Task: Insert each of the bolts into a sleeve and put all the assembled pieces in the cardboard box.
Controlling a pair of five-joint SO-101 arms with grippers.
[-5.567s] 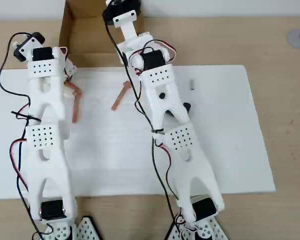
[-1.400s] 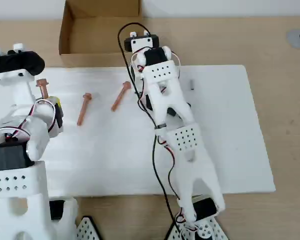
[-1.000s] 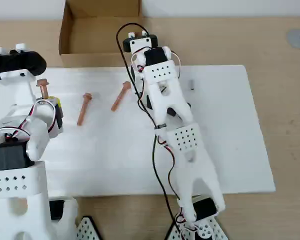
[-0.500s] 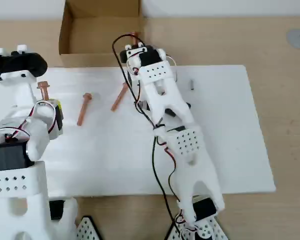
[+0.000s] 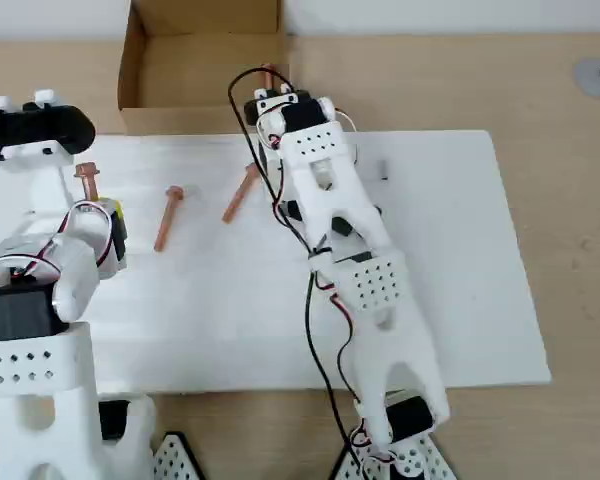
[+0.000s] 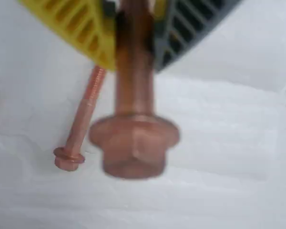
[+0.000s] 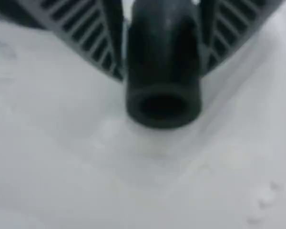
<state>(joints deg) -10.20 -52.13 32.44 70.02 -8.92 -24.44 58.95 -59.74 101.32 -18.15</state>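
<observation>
At 9 o'clock on the white foam sheet [image 5: 460,300], the left gripper [image 6: 133,59] has one yellow ribbed finger and one dark grey. It is pinching the shank of a copper-coloured metal bolt with a flanged hex head [image 6: 133,143]. The head sticks out beyond the fingertips, clear of the foam. From above, that head points toward 12 o'clock.

At 3 o'clock from it, two more copper bolts of the same kind lie flat on the sheet, apart from each other. The first loose bolt [image 5: 167,216] has its head toward 12 o'clock. The second loose bolt [image 5: 242,192] has its head toward 1 o'clock and lies just beside the right arm [image 5: 365,270].

The open brown cardboard box [image 5: 130,70] sits at 11 o'clock, against the sheet's far edge. A short copper-coloured stub [image 5: 268,74] shows at the box's right wall. What it is cannot be told.

The right arm runs from 6 o'clock up to 12 o'clock over the middle of the sheet. The right gripper [image 7: 162,71] has dark grey ribbed fingers clamped on a short black cylindrical sleeve [image 7: 163,102], whose open bore faces away from them. Whether its end touches the foam cannot be told.

At 3 o'clock from that arm's wrist, a small dark grey pin [image 5: 384,170] lies on the sheet. At 2 o'clock, a grey disc [image 5: 598,76] rests on the wooden table [image 5: 540,100].
</observation>
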